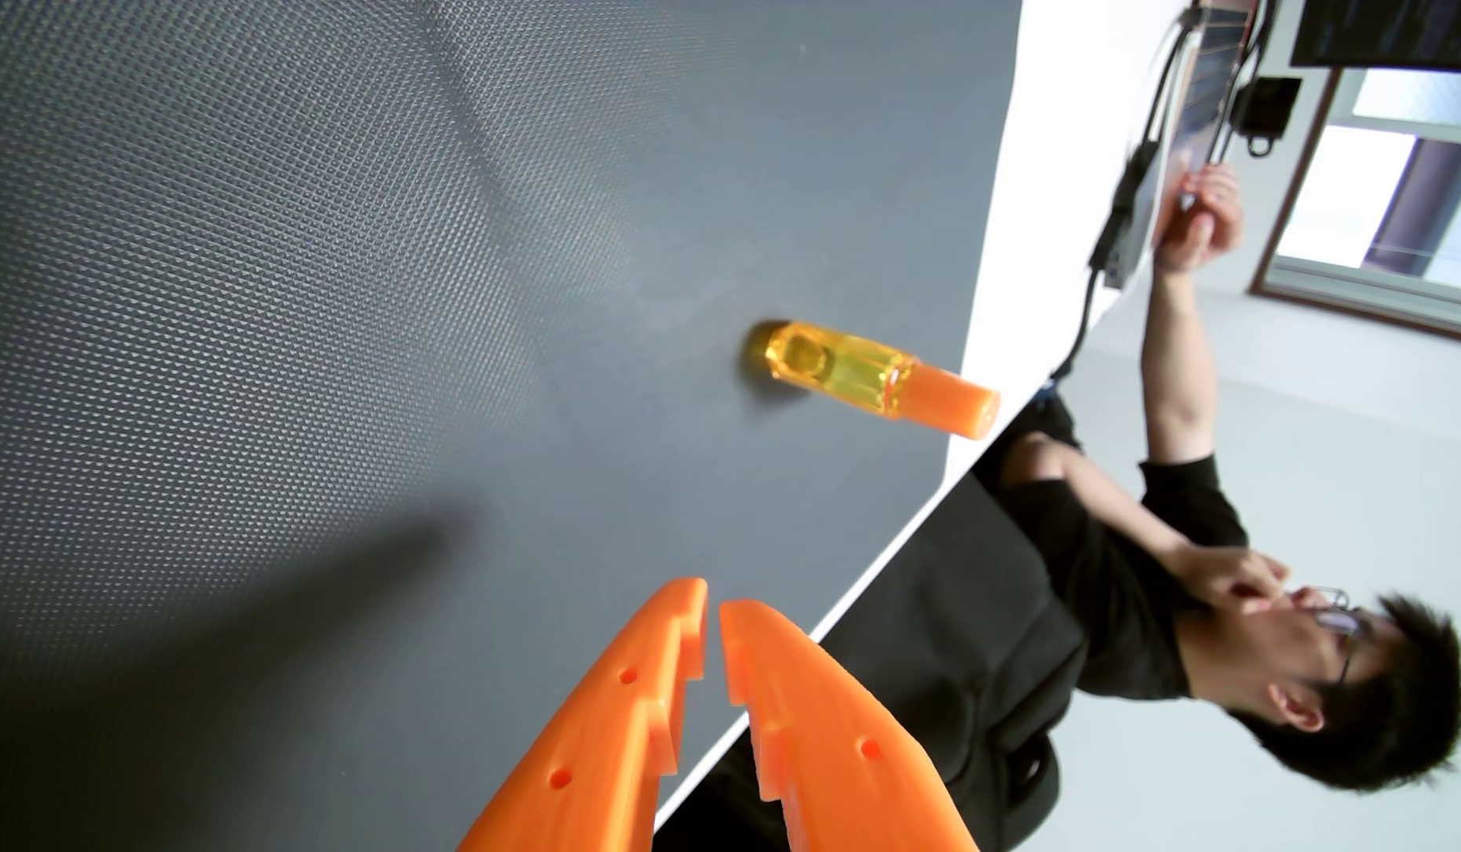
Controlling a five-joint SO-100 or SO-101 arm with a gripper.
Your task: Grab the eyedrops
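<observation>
The picture lies on its side. The eyedrops (866,378) are a small clear yellow bottle with an orange cap, standing on the dark grey textured mat (342,328) near its edge. My orange gripper (713,605) enters from the bottom of the wrist view. Its two toothed fingers (629,721) are nearly together at the tips with only a narrow slit between them and nothing held. The bottle sits well apart from the fingertips, toward the upper right of them.
The mat ends at a white table border (1039,205) on the right. A person (1186,573) in a black shirt sits beyond the table edge, with one arm raised to a device with cables (1129,221).
</observation>
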